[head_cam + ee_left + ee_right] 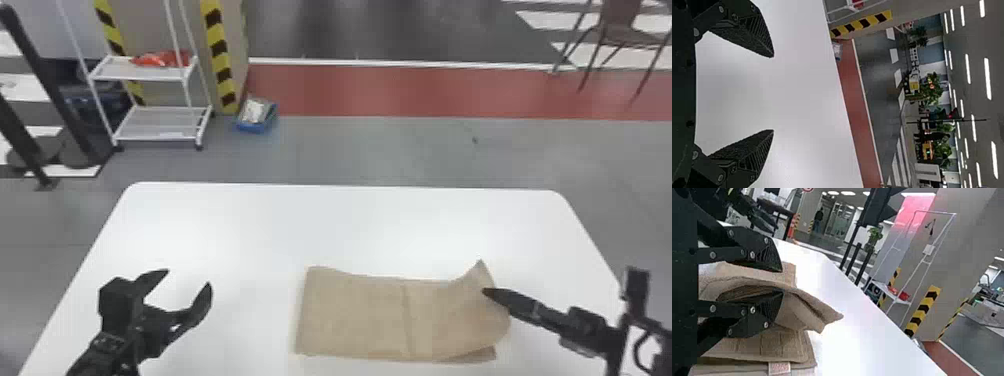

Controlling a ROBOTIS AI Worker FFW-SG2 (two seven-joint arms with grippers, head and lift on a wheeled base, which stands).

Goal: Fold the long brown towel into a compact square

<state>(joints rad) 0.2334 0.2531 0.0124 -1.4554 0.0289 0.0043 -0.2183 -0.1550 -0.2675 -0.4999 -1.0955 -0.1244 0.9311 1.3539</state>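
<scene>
The brown towel (357, 315) lies folded as a wide rectangle on the white table, right of centre. Its right end is raised and curled, with one corner pointing up, at my right gripper (486, 291). In the right wrist view, bunched layers of the towel (805, 305) lie between the right gripper's opening fingers, and more folded layers lie beneath, with a small pale label along an edge. My left gripper (187, 278) is open over the table's left part, apart from the towel. The left wrist view has bare tabletop between the left gripper's (773, 94) spread fingertips.
The white table (320, 225) has rounded far corners. Beyond it on the floor stand a white wire shelf (160, 122) at the left, a small blue box (256, 114) and a brown chair (625, 35) at the far right.
</scene>
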